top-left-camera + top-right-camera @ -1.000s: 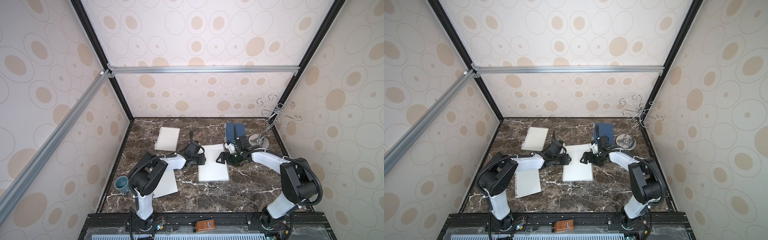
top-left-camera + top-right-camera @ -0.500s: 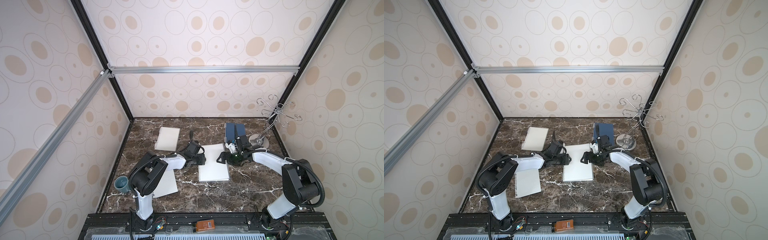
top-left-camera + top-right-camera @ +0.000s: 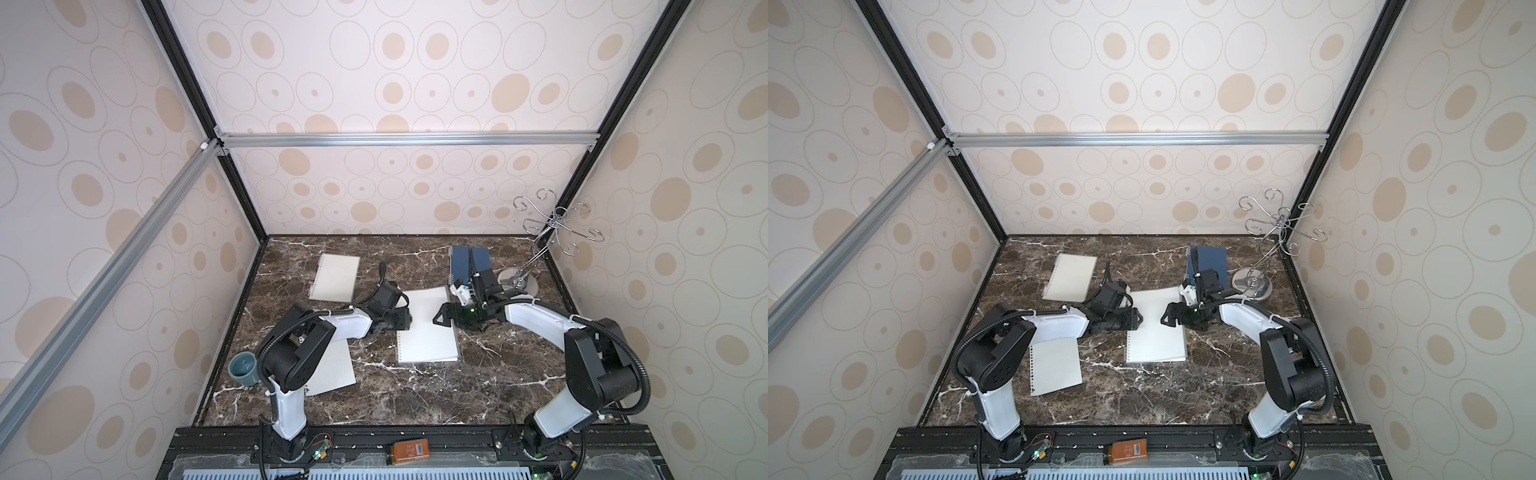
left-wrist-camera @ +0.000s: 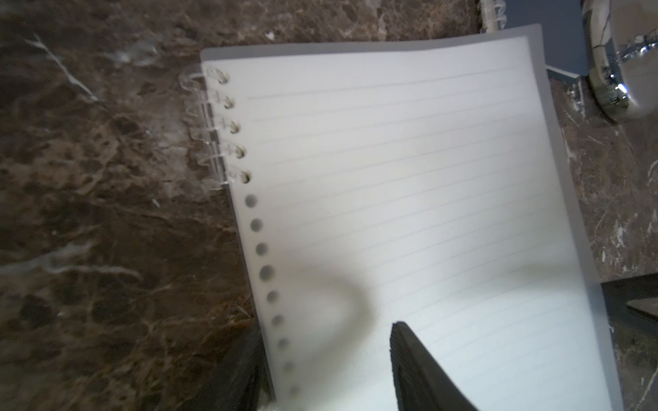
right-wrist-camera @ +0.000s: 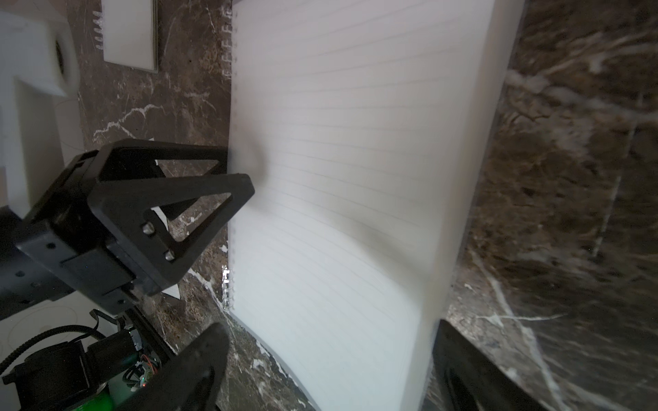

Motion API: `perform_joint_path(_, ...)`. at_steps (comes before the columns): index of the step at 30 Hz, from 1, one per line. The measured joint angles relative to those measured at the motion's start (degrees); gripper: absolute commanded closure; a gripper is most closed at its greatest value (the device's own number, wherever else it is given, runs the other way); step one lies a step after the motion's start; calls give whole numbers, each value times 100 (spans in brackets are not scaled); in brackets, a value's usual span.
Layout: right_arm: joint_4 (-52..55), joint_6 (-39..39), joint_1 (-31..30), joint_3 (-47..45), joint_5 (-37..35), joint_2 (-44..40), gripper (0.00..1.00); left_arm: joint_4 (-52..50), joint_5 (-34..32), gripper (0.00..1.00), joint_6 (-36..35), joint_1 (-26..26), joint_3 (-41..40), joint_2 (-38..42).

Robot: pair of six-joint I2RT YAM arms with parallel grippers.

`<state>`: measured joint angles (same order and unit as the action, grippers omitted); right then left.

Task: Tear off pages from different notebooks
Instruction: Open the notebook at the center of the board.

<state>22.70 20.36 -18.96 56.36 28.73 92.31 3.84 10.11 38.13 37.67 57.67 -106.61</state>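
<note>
The larger white notebook (image 3: 428, 332) (image 3: 1156, 336) lies in the middle of the marble table. At its spiral edge my left gripper (image 3: 409, 318) (image 4: 320, 356) stands open, one finger (image 4: 409, 359) over the lined page and the other off the edge. My right gripper (image 3: 442, 322) (image 5: 331, 356) is wide open at the opposite edge, with the page (image 5: 356, 178) between its jaws. Behind it is the dark-blue notebook (image 3: 467, 259) (image 3: 1210, 259). The small white notebook (image 3: 334, 276) (image 5: 130, 32) lies at the back left. A loose page (image 3: 332, 372) (image 3: 1054, 365) lies partly under my left arm.
A teal mug (image 3: 243, 368) stands at the left wall. A chrome hook stand (image 3: 517, 282) (image 4: 623, 71) rises in the back right corner, close to the dark-blue notebook. An orange box (image 3: 409, 451) sits on the front rail.
The right arm has shifted very slightly; both grippers keep their places at the large notebook's edges.
</note>
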Motion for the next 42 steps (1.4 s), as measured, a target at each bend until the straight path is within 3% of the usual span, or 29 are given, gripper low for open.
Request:
perform_joint_path(11,-149,155,-4,0,341,-444,9,0,2,43,0,0,0,0)
perform_joint_path(26,-490,385,-404,306,734,-398,9,-136,101,44,2,0,0,96)
perform_joint_path(42,-122,212,-461,944,603,-372,8,-136,142,45,2,-4,-11,96)
